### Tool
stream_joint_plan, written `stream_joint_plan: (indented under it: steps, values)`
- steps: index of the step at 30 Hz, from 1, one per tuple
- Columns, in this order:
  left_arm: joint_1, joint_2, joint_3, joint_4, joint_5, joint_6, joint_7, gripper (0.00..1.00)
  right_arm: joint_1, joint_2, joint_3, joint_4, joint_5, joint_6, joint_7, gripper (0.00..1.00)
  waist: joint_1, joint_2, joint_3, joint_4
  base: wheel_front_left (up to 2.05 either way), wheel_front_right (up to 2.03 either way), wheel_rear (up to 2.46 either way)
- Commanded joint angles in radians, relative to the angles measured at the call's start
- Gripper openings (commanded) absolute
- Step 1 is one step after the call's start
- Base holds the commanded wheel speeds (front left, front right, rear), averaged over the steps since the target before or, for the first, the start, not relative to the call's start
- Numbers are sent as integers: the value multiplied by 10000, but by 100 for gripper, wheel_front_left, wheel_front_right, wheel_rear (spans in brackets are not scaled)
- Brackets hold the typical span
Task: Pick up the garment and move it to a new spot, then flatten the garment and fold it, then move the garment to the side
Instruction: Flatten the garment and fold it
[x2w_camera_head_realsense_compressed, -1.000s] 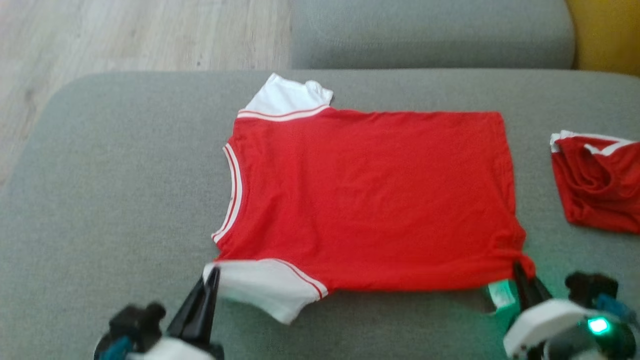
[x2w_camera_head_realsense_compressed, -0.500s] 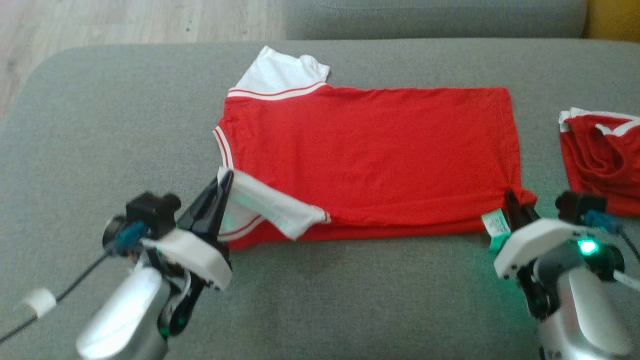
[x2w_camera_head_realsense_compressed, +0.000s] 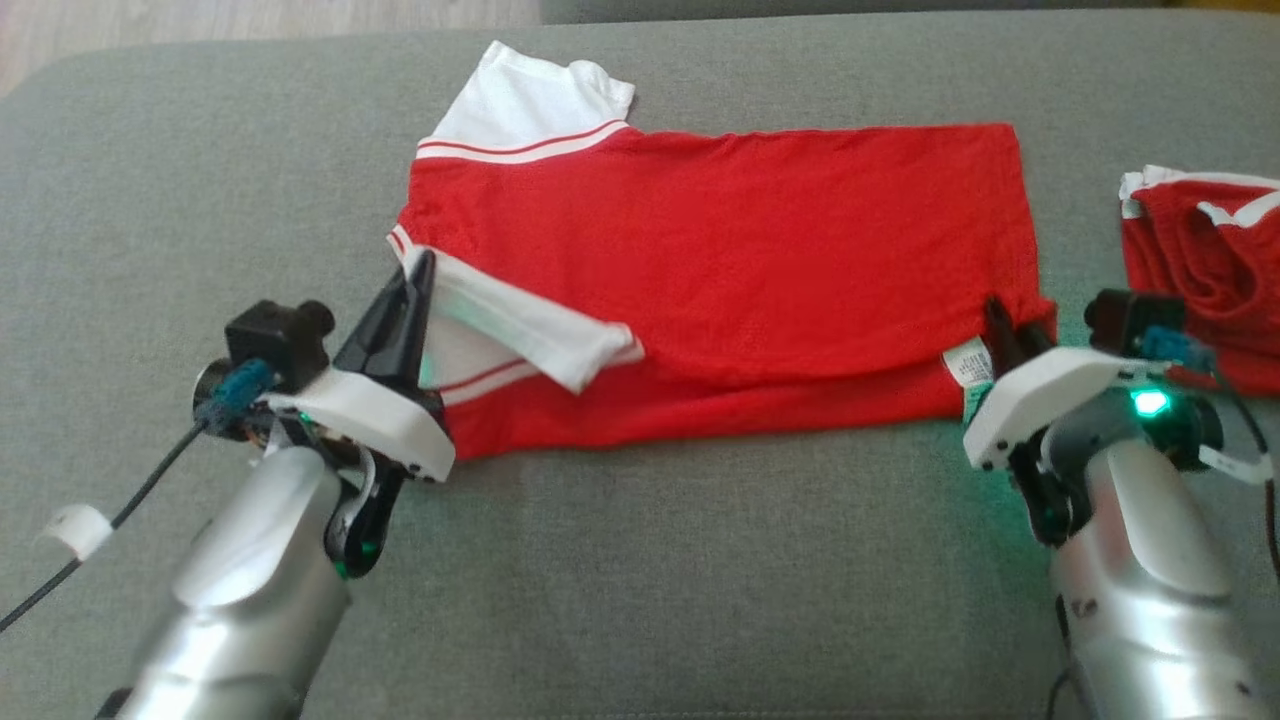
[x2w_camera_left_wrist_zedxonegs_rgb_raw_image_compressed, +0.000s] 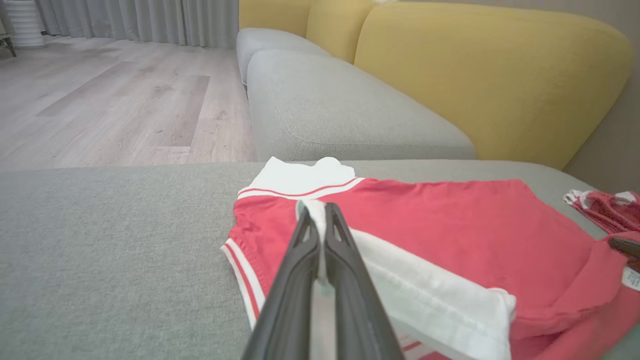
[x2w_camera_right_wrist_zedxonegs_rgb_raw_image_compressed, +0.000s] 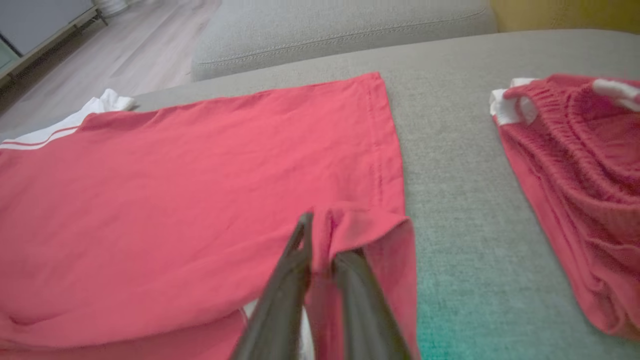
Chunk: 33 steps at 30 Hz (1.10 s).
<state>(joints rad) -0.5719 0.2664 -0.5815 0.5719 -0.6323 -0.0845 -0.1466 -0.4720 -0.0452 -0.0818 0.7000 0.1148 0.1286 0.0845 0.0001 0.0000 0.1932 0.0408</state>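
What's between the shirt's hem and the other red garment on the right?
Bare grey cushion: nothing lies between the shirt and the other red garment. The right wrist view shows that strip best.

1 red shirt (x2w_camera_head_realsense_compressed: 760, 230). 1 other red clothes pile (x2w_camera_head_realsense_compressed: 1205, 250). 2 robot hands: left hand (x2w_camera_head_realsense_compressed: 424, 260) & right hand (x2w_camera_head_realsense_compressed: 992, 304). 2 grey cushions: big front cushion (x2w_camera_head_realsense_compressed: 700, 560) & back cushion (x2w_camera_left_wrist_zedxonegs_rgb_raw_image_compressed: 325, 110).

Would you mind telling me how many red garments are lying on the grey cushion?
2: a shirt spread in the middle, and a crumpled garment at the head view's right edge, partly cut off.
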Motion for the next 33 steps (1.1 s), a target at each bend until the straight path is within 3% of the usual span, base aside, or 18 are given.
stream_joint_plan:
  steps: [1,9,16,27,33]
  values:
    - [-584,184,486,-121,-104,-21,-211,100,-520,-51,236,-199,-5,21,-213,100,-1,0,51,-34,0,0,0]
    - [-927,152,978,448,-335,-90,-892,100,-1319,-51,100,304,82,21,-1445,100,-1,0,112,-117,0,0,0]
    - [-67,388,1505,-667,-526,-25,-1098,100,-612,-51,-274,-608,-258,21,-2162,100,-1,0,-213,-103,0,0,0]
    - [2862,695,1642,-2712,-1287,894,-327,100,2005,-51,-639,-3365,-488,21,-1617,100,-1,0,-532,12,0,0,0]
    - [3369,524,1526,-2820,-1735,1147,366,100,2914,-51,-467,-4403,-190,21,-1037,100,-1,0,-414,-61,0,0,0]
